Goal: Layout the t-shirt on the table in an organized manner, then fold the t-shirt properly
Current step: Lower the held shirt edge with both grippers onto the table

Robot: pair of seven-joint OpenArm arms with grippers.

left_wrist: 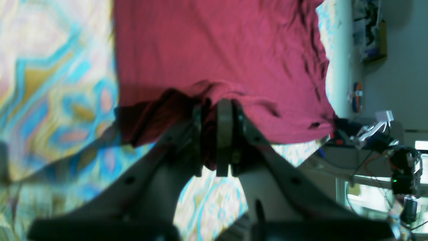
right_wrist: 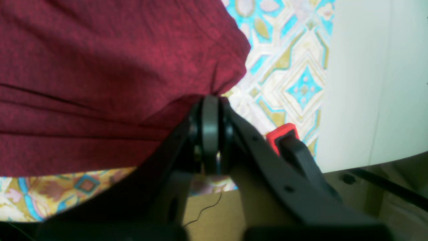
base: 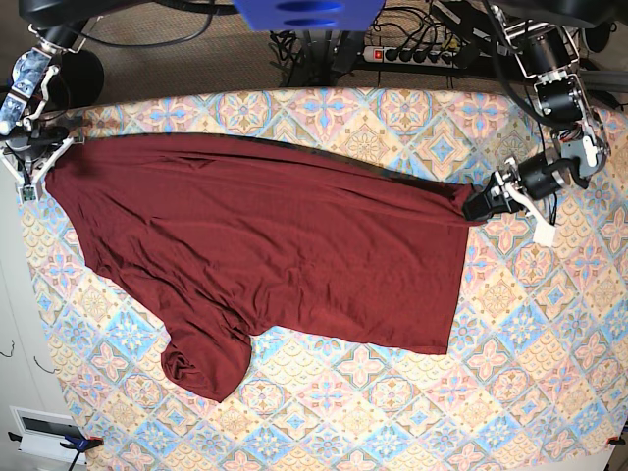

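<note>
Well, the shirt lies spread on the patterned table, its long axis running from side to side across the base view. That axis tilts slightly, the right end sitting a little lower than the left. At the right end a fairly straight edge runs down to a squared corner; toward the left the lower outline slants and wrinkles, leading to a bunched lobe that points down toward the bottom of the base view. I cannot tell which way the collar faces. Along the upper side, a long narrow band of cloth with creases stretches between the two grippers.

The left gripper has its fingers pressed together on the shirt, pinching gathered cloth near the upper right corner in the base view; a dark fold hangs between and below the fingertips. The right gripper is also closed on the shirt, nipping its edge near the upper left corner, with folds fanning away from the grip. A red-and-black part shows just beside that gripper.

At the right of the left wrist view stands a box-like thing, too blurred for me to tell its contents or any writing.
</note>
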